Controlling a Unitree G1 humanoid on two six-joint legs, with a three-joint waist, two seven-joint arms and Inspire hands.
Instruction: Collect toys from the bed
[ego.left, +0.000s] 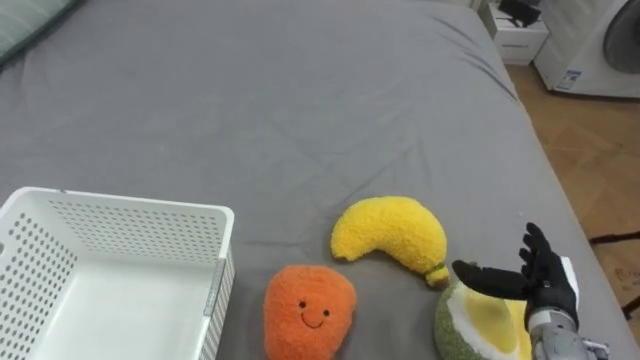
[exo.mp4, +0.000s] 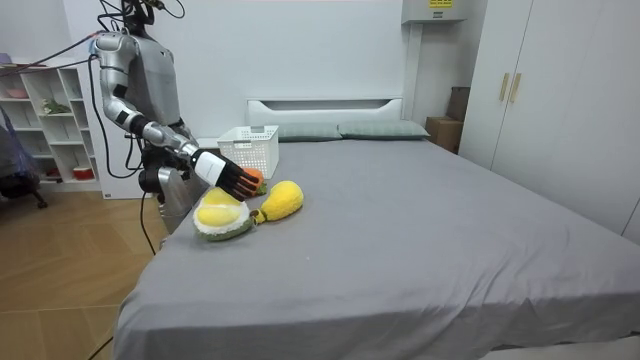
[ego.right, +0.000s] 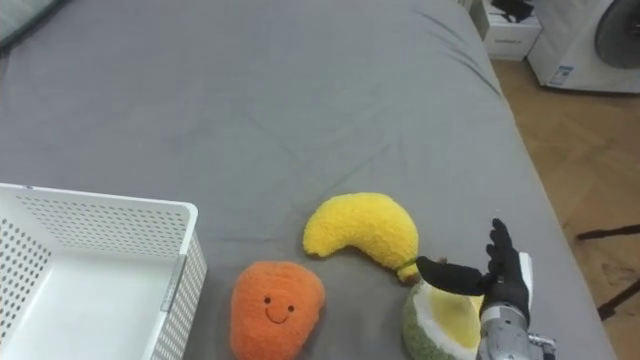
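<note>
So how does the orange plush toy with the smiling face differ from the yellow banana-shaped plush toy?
The orange plush toy is rounded with a smiling face; the yellow banana-shaped plush toy is curved and shows no face. The orange one lies beside the white plastic basket; the banana lies nearer the open right hand. Both are fuzzy, on the grey bed, outside the basket.

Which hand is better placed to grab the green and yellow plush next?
Right. The right hand is open at the right side of the green and yellow plush, thumb over its top, so it likely needs to move down around it, then close.
</note>
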